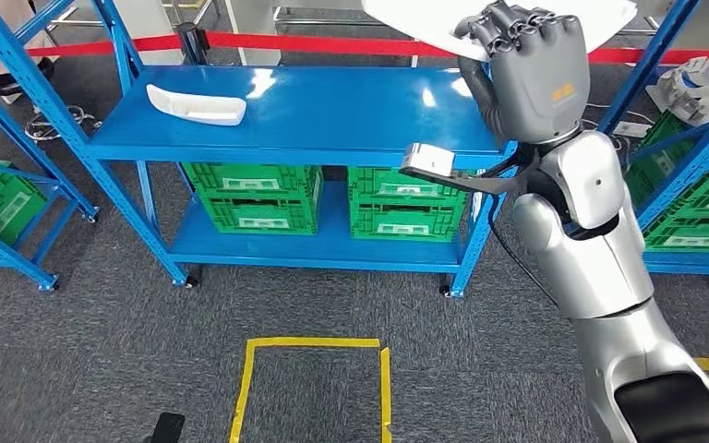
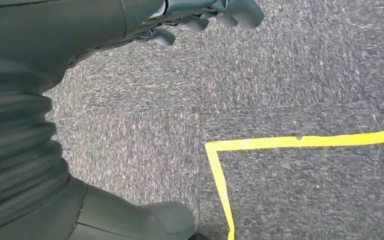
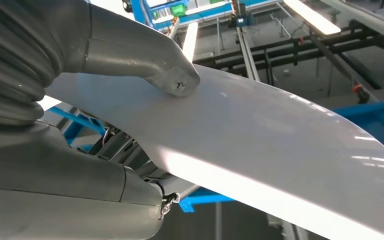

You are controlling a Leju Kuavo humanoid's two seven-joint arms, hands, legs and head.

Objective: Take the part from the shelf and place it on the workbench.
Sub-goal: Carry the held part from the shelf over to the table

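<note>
The white part (image 1: 425, 23) was up high, above the blue bench (image 1: 332, 115), pinched in the right hand (image 1: 531, 69) — thumb (image 3: 172, 80) underneath, fingers curled over the top, arm raised. The left hand (image 2: 200, 17) hung toward the carpet (image 2: 305, 75), fingers loosely curled, holding nothing. Another white piece (image 1: 196, 103) lay on the bench.
</note>
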